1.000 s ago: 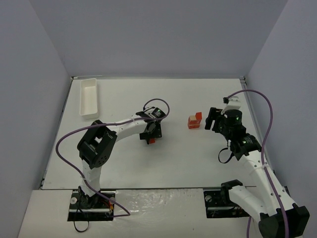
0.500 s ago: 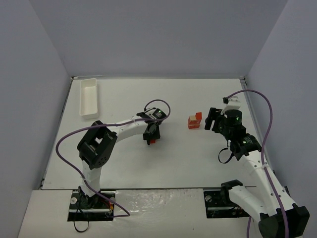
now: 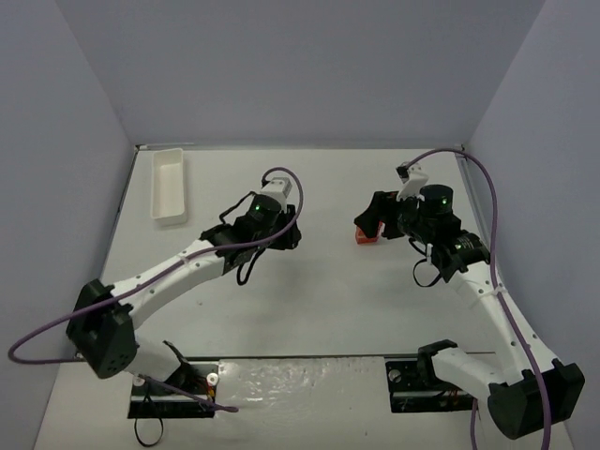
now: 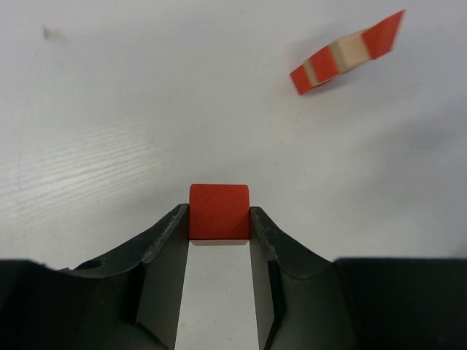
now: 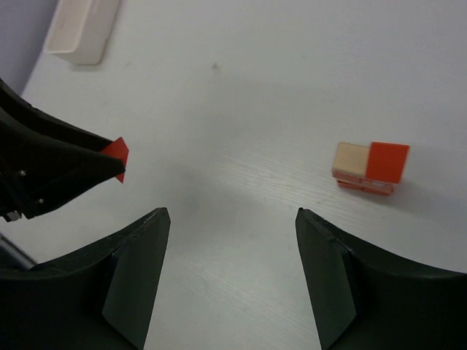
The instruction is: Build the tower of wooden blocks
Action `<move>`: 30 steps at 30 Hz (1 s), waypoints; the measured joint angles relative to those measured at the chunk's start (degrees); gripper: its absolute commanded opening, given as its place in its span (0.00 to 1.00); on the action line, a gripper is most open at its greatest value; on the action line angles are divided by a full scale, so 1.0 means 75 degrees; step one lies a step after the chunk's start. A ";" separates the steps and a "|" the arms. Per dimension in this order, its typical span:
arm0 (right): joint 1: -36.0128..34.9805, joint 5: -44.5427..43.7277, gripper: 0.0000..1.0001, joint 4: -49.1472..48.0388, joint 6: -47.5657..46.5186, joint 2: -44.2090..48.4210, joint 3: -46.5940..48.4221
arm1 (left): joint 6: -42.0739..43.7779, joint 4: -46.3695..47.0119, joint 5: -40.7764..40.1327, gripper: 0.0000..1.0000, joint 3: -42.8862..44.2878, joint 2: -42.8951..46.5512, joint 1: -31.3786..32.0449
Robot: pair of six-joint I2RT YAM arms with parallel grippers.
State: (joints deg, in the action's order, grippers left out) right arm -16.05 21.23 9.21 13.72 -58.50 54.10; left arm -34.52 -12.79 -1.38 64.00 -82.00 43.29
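The wood block tower (image 5: 368,169) is a low stack of red and tan blocks on the white table. It also shows in the left wrist view (image 4: 346,52) and, partly hidden under my right gripper, in the top view (image 3: 366,236). My left gripper (image 4: 219,219) is shut on a red cube (image 4: 219,211) at its fingertips, left of the tower and apart from it; the cube's corner shows in the right wrist view (image 5: 117,154). My right gripper (image 5: 233,222) is open and empty, hovering high above the table.
A long white tray (image 3: 169,185) lies at the back left of the table (image 3: 309,309); it also shows in the right wrist view (image 5: 80,29). Grey walls close the left, back and right sides.
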 measured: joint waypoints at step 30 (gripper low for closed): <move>-0.2813 0.1076 0.34 -0.0562 0.2847 -0.2439 0.2061 | 0.3610 0.3006 0.2421 0.06 -0.1928 0.2929 0.0000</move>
State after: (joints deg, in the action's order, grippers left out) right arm -37.14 29.30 5.00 35.07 -76.79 69.56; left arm -7.44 9.76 16.78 49.54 -60.03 43.29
